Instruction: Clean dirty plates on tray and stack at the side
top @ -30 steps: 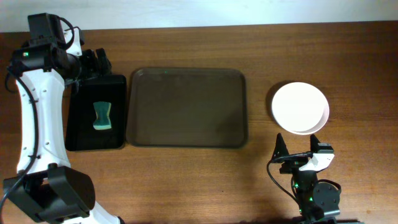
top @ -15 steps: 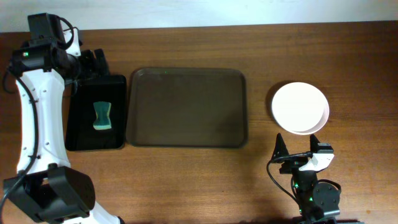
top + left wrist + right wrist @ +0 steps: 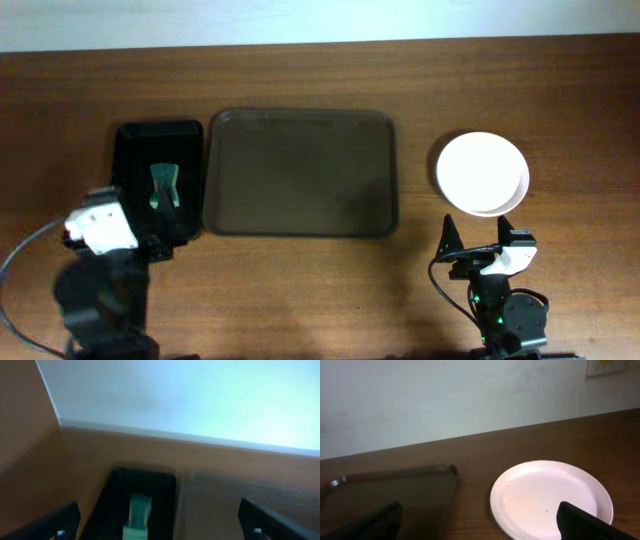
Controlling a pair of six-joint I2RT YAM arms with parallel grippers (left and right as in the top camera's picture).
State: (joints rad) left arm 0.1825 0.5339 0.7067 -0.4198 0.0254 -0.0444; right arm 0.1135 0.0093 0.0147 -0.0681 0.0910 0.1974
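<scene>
The white plates (image 3: 482, 172) lie stacked on the table right of the dark brown tray (image 3: 300, 172), which holds nothing. In the right wrist view the stack (image 3: 550, 497) shows layered rims, with the tray's corner (image 3: 390, 492) to its left. My right gripper (image 3: 480, 247) is open and empty just in front of the stack, its jaws wide apart (image 3: 480, 527). My left gripper (image 3: 138, 240) is open and empty at the front edge of the small black tray, with its jaws wide apart in the left wrist view (image 3: 160, 531).
A small black tray (image 3: 125, 140) left of the brown tray holds a green sponge (image 3: 163, 186). The sponge (image 3: 140, 510) and black tray (image 3: 115, 495) show blurred in the left wrist view. A white wall runs behind the table's far edge.
My left arm has swung from the table's back left down to the front left, just in front of the black tray. The right arm, plates and trays have not moved.
</scene>
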